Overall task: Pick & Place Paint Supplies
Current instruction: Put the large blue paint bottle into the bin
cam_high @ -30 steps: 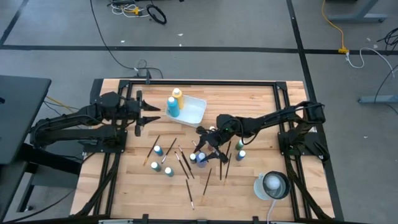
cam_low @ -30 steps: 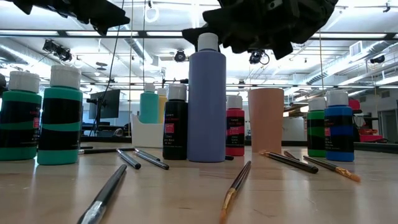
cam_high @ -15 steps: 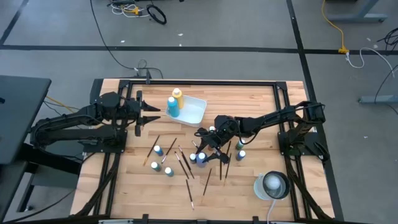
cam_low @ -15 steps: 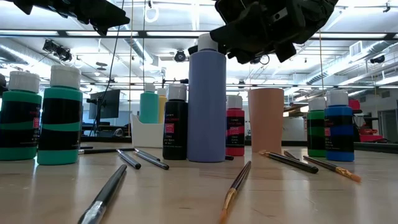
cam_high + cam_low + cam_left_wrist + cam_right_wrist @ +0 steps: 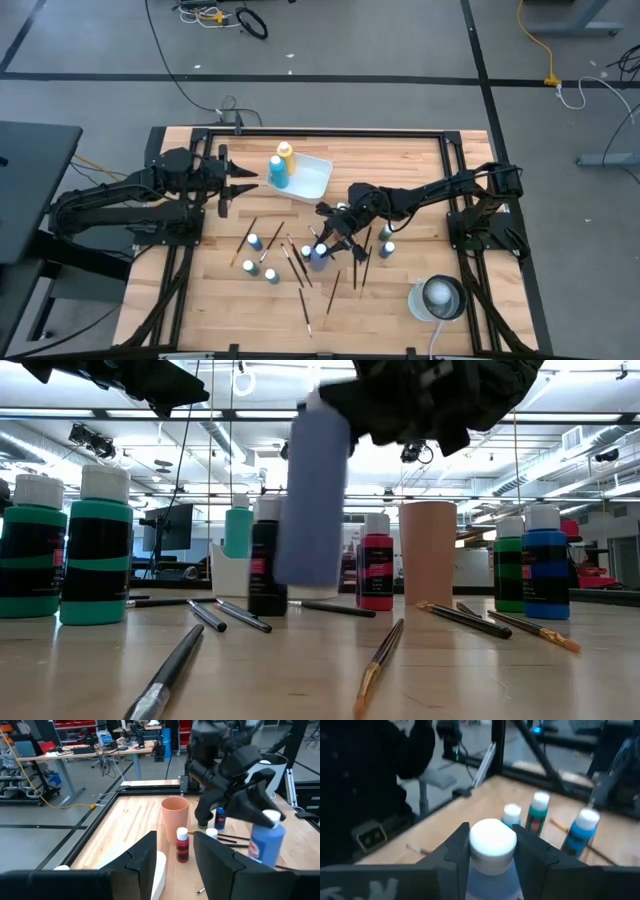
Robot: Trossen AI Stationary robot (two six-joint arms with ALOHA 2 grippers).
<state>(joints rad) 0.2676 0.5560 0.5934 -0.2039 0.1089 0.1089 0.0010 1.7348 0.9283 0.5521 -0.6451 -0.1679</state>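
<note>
White tray (image 5: 318, 180): holds a yellow bottle (image 5: 286, 153) and a teal bottle (image 5: 278, 172). Orange cup (image 5: 175, 817): upright on tabletop (image 5: 410, 170), contents unseen. Right hand (image 5: 490, 851) pinches the blue bottle (image 5: 312, 495), lifted and tilted mid-tabletop; left hand (image 5: 174, 855) spread beside tray.

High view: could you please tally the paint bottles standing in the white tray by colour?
Yellow bottle: 1
Teal bottle: 1
Total in the white tray: 2
</note>
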